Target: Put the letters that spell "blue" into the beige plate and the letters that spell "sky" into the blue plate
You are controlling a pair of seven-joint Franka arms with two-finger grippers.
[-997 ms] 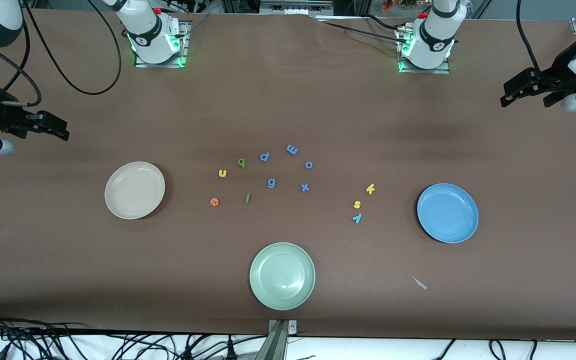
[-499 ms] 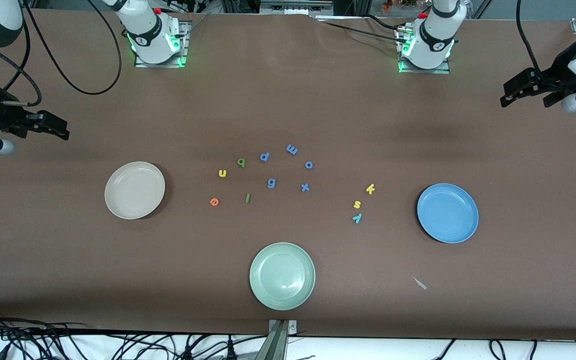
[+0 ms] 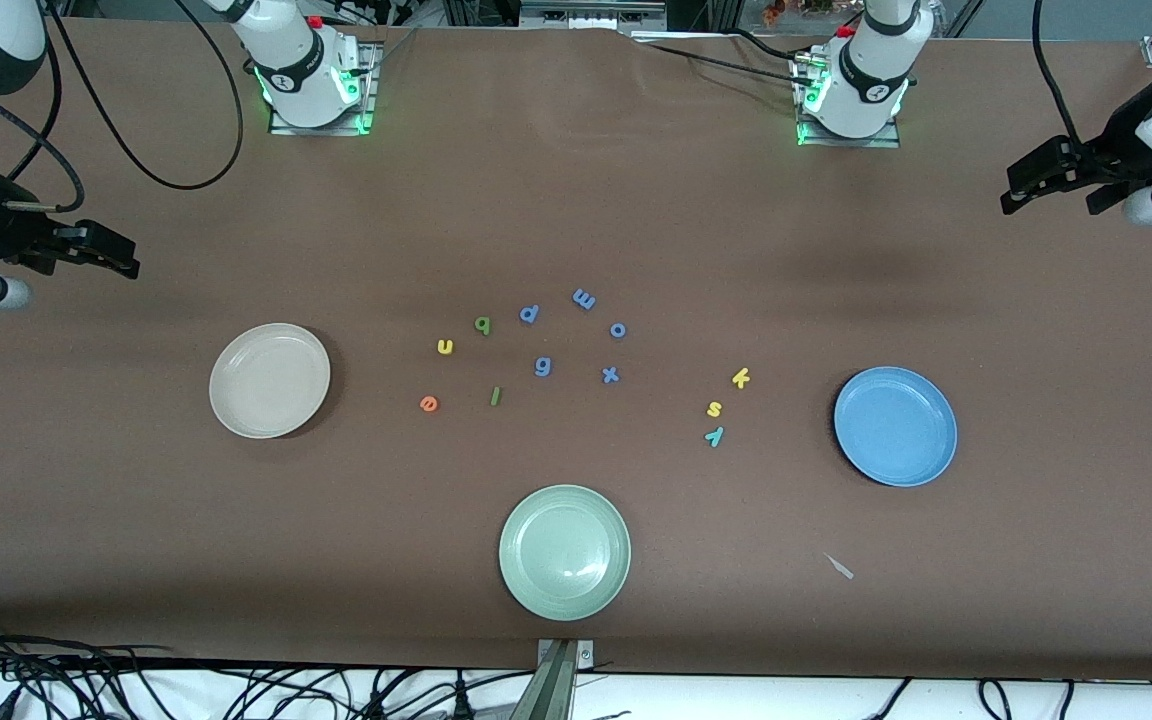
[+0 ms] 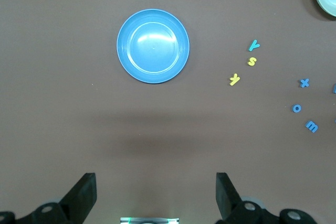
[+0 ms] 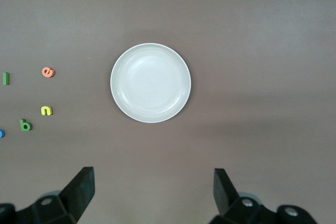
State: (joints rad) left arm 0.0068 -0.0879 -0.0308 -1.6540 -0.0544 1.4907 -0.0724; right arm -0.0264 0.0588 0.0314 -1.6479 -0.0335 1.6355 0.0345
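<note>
The beige plate point(image 3: 269, 380) point(image 5: 150, 82) lies empty toward the right arm's end. Beside it on the table lie the orange e point(image 3: 428, 403), yellow u point(image 3: 445, 346), green b point(image 3: 482, 324) and green l point(image 3: 496, 397). The blue plate point(image 3: 895, 426) point(image 4: 153, 45) lies empty toward the left arm's end, with the yellow k point(image 3: 741, 377), yellow s point(image 3: 714, 408) and teal y point(image 3: 714, 436) next to it. My right gripper point(image 3: 128, 258) point(image 5: 154, 190) hangs open over bare table at its end. My left gripper point(image 3: 1010, 190) point(image 4: 156, 192) hangs open likewise, holding nothing.
A pale green plate point(image 3: 564, 551) lies nearest the front camera, mid-table. Blue letters p point(image 3: 529, 314), m point(image 3: 584, 298), o point(image 3: 618, 330), g point(image 3: 543, 366) and x point(image 3: 610, 375) lie between the two letter groups. A small pale scrap point(image 3: 840, 567) lies near the blue plate.
</note>
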